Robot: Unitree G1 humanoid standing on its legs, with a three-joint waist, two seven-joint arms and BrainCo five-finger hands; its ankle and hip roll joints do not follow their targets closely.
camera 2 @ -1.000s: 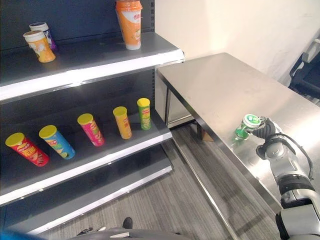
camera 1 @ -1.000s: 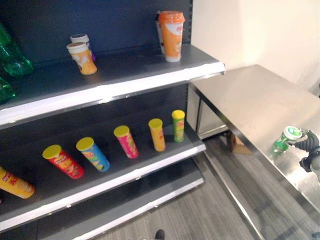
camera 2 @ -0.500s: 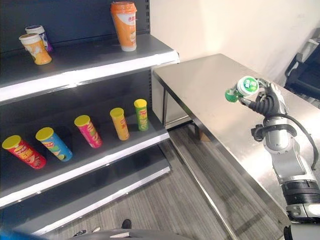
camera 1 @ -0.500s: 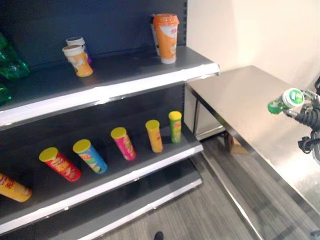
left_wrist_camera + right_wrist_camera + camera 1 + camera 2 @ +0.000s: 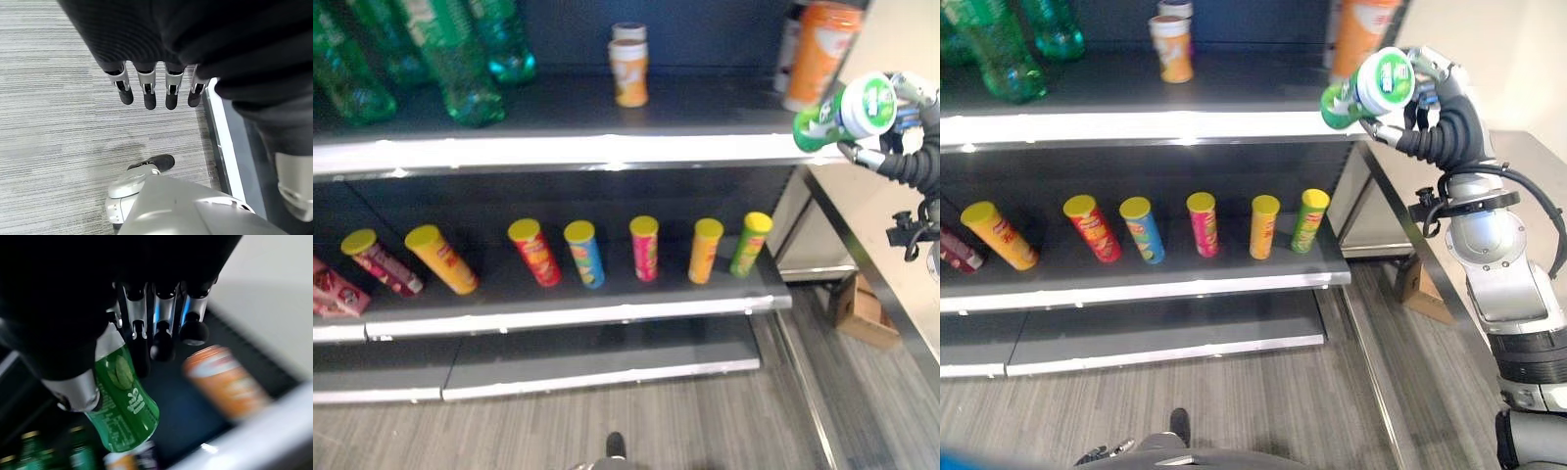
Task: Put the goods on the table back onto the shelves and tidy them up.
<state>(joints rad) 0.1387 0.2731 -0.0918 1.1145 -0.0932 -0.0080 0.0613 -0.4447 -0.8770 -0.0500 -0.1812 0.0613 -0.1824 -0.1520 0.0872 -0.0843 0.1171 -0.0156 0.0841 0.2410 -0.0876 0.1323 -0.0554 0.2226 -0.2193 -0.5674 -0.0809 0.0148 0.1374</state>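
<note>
The right hand (image 5: 1435,113) is clenched around a green plastic cup with a white-and-green lid (image 5: 1371,88), carried tilted with the lid toward the camera, in the air just off the right end of the dark upper shelf with its pale front edge (image 5: 1136,125) and near the tall orange cup (image 5: 818,54) standing there. In the right wrist view the fingers (image 5: 161,330) wrap the green body (image 5: 124,404) below the lid. Judged from its look, the cup is light and fairly stiff, with a smooth, possibly slippery wall; the mid-body hold seems sound, provided the squeeze stays moderate so the wall does not dent or the lid lift. It should be set down upright, clear of the orange cup. The left hand (image 5: 156,90) hangs released over the grey plank floor (image 5: 58,127). Green bottles (image 5: 450,59) and a small orange cup (image 5: 628,70) occupy the upper shelf; coloured snack tubes (image 5: 1203,223) stand in a row on the shelf below.
</note>
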